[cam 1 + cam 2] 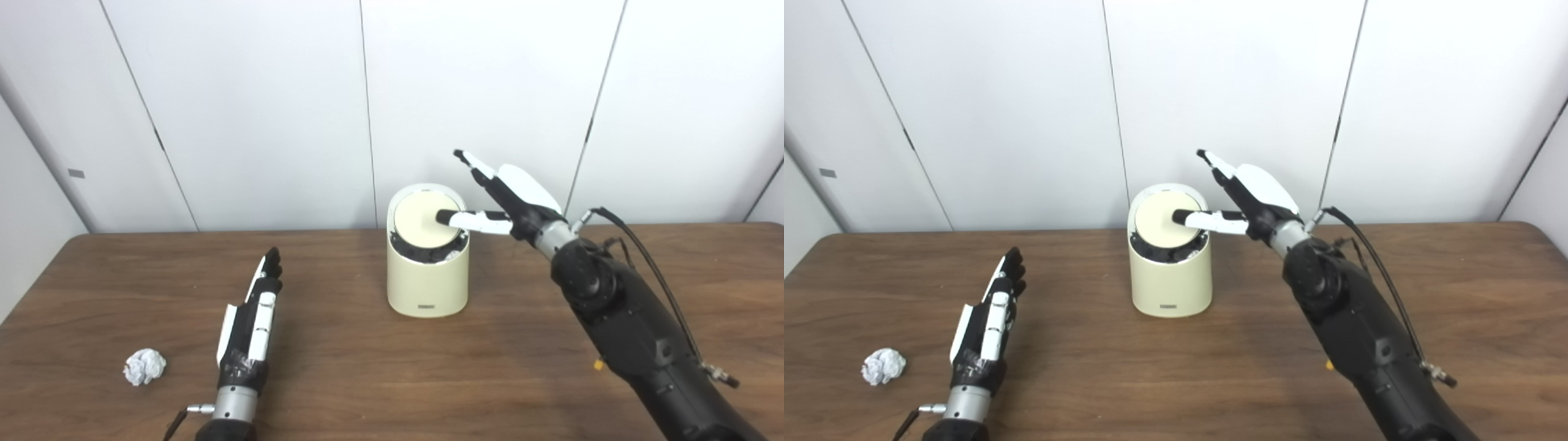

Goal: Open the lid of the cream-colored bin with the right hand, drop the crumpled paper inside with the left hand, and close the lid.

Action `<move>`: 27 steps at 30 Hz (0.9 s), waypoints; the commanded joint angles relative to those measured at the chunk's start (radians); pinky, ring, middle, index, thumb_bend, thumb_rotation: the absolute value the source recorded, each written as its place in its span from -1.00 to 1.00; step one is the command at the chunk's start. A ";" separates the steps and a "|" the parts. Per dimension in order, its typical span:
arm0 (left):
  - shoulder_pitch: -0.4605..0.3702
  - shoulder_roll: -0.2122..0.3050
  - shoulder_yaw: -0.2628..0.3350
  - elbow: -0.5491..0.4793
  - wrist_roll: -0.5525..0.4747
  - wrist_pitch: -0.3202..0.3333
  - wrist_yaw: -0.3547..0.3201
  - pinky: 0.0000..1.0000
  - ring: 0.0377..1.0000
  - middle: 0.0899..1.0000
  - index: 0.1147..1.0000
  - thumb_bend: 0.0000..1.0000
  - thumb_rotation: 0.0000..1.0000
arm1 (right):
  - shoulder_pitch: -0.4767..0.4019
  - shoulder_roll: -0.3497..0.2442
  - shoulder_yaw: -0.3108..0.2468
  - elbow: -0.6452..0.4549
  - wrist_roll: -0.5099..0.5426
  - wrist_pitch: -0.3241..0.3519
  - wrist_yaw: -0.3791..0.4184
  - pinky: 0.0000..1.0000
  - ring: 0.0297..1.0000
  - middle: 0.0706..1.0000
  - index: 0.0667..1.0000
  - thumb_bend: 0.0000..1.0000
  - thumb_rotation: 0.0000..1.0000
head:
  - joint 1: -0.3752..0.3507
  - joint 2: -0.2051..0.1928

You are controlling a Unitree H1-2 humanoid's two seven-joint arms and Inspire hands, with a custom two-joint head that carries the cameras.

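Observation:
The cream-colored bin (427,278) stands upright at the middle of the table, toward the back. Its round lid (422,222) is tilted, with a dark gap showing along its near edge. My right hand (505,199) is open beside the bin's top right; its thumb lies across the lid's right part while the other fingers point up and away to the left. The crumpled white paper (144,366) lies on the table at the near left. My left hand (254,318) is held edge-on and open above the table, just right of the paper and not touching it.
The brown wooden table (392,367) fills the lower half of both views. White wall panels (257,110) stand right behind it. A black cable (649,263) loops along my right forearm.

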 commanded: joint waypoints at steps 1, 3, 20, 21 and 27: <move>0.071 -0.049 -0.028 0.067 0.003 -0.013 0.012 1.00 1.00 1.00 1.00 -0.05 0.94 | -0.072 -0.014 0.000 -0.009 -0.014 -0.026 0.000 0.84 0.93 0.95 0.99 0.42 0.61 | 0.003 0.002; 0.071 -0.050 -0.028 0.065 0.000 -0.012 0.011 1.00 1.00 1.00 1.00 -0.06 0.93 | -0.081 -0.014 0.008 0.001 -0.023 -0.028 0.001 0.85 0.92 0.94 0.98 0.43 0.61 | 0.005 0.003; 0.067 -0.062 -0.030 0.066 -0.005 -0.012 0.010 1.00 1.00 1.00 1.00 -0.13 0.95 | -0.121 0.001 0.059 0.080 -0.058 -0.052 0.009 0.91 0.94 0.91 0.97 0.45 0.52 | 0.007 0.014; 0.066 -0.063 -0.030 0.067 -0.004 -0.012 0.011 1.00 1.00 1.00 1.00 -0.13 0.94 | -0.122 0.001 0.061 0.082 -0.062 -0.054 0.007 0.91 0.94 0.91 0.97 0.44 0.49 | 0.007 0.014; 0.065 -0.063 -0.031 0.070 -0.003 -0.015 0.009 1.00 1.00 1.00 1.00 -0.14 0.94 | -0.132 0.001 0.063 0.104 -0.075 -0.052 0.005 0.89 0.95 0.92 0.97 0.42 0.45 | 0.007 0.015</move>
